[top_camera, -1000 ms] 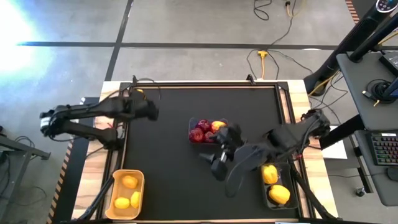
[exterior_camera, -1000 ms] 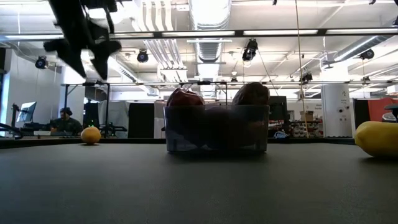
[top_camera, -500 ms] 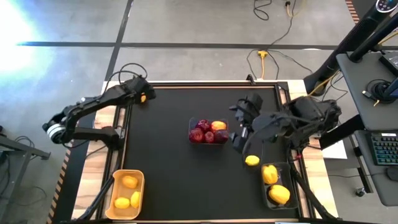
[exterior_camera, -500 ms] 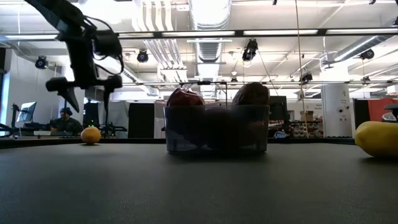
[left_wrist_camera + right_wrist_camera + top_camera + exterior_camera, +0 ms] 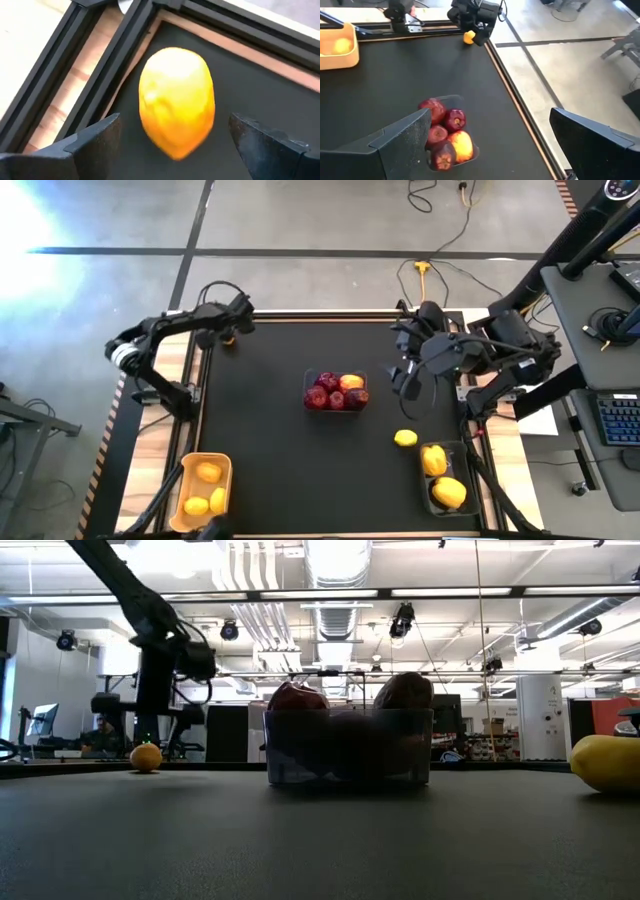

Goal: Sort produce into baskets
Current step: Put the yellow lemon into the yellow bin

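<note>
Left gripper (image 5: 172,142): at the far left corner of the tabletop (image 5: 280,420), fingers spread wide to either side of a lemon, gripping nothing.
Corner lemon (image 5: 176,100): oval, yellow-orange, smooth-skinned; it lies on the black mat just inside the frame's corner.
Right gripper (image 5: 408,380): raised above the tabletop on the right of the clear basket, fingers wide apart and empty.
Clear basket (image 5: 335,391): mid-tabletop, holding several round dark-red fruits and one red-yellow fruit.
Yellow-orange basket (image 5: 203,488): near left edge, with three yellow lemons in it.
Dark basket (image 5: 441,478): near right edge, with two lumpy yellow peppers in it.
Loose lemon (image 5: 405,438): small and yellow, on the mat just beside the dark basket.
</note>
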`<action>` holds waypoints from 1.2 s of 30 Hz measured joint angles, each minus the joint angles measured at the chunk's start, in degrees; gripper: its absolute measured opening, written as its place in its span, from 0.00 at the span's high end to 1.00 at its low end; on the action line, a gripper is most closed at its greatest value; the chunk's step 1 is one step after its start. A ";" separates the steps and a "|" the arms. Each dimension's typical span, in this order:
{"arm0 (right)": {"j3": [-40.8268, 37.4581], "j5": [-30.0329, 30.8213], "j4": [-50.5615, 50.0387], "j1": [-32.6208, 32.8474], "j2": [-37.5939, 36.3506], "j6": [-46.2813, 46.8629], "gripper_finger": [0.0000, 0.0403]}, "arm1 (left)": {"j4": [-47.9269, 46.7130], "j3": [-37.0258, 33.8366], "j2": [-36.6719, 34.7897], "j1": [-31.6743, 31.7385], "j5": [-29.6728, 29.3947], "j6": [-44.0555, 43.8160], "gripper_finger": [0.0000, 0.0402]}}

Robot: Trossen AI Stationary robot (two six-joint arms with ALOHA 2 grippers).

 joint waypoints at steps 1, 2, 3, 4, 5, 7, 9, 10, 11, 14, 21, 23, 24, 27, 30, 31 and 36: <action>0.00 0.01 0.00 -0.37 -0.07 -0.23 0.01 | -0.10 0.69 1.13 0.51 -0.04 -0.67 0.13; 0.00 0.03 -0.01 -0.77 -0.10 -0.47 0.01 | -0.49 1.40 2.02 0.89 -0.31 -1.81 0.13; 0.00 0.07 -0.03 -1.19 -0.09 -0.78 0.01 | -0.94 1.96 2.74 1.02 -0.91 -2.95 0.13; 0.00 0.09 -0.05 -1.59 -0.08 -1.13 0.01 | -1.29 2.41 3.30 1.03 -1.39 -3.98 0.13; 0.00 0.18 -0.04 -2.07 -0.08 -1.08 0.01 | -1.34 2.66 3.67 1.07 -1.39 -4.78 0.13; 0.00 0.65 -0.04 -3.08 -0.08 -0.59 0.01 | -0.91 2.95 4.25 1.12 -1.47 -6.06 0.13; 0.00 1.15 -0.07 -4.15 -0.29 -0.65 0.01 | -0.32 2.95 4.45 1.23 -2.27 -7.28 0.13; 0.00 1.22 -0.07 -4.60 -0.33 -0.88 0.01 | 0.83 2.95 4.68 1.33 -2.38 -7.89 0.13; 0.00 1.33 -0.07 -5.00 -0.38 -0.97 0.01 | 1.81 2.95 4.97 1.52 -2.36 -8.35 0.13; 0.00 1.46 -0.15 -5.67 -0.38 -1.12 0.01 | 2.12 2.93 5.24 1.56 -2.36 -10.75 0.13; 0.00 1.45 -1.12 -5.76 -0.38 -0.05 0.01 | -0.03 2.91 3.24 -0.79 -2.87 -10.41 0.13; -0.02 1.49 -2.10 -5.77 -0.38 0.79 0.01 | -0.91 2.92 1.71 -2.70 -5.53 -9.89 0.13; -0.02 1.52 -2.36 -5.86 -0.38 1.04 0.01 | -1.31 2.84 1.26 -3.54 -6.87 -10.35 0.13; -0.02 1.68 -2.69 -5.87 -0.37 1.02 0.01 | -0.91 2.12 1.03 -4.57 -10.13 -16.31 0.13; -0.02 2.65 -2.73 -5.87 -0.34 0.41 0.01 | -1.01 0.66 3.06 -4.04 -9.05 -23.43 0.13; -0.02 3.02 -2.73 -5.86 -0.34 0.42 0.01 | -0.81 0.38 3.59 -4.07 -10.21 -23.78 0.13; -0.02 3.00 -2.73 -5.87 -0.34 1.05 0.01 | 5.50 -2.39 6.34 -4.97 -12.73 -22.54 0.13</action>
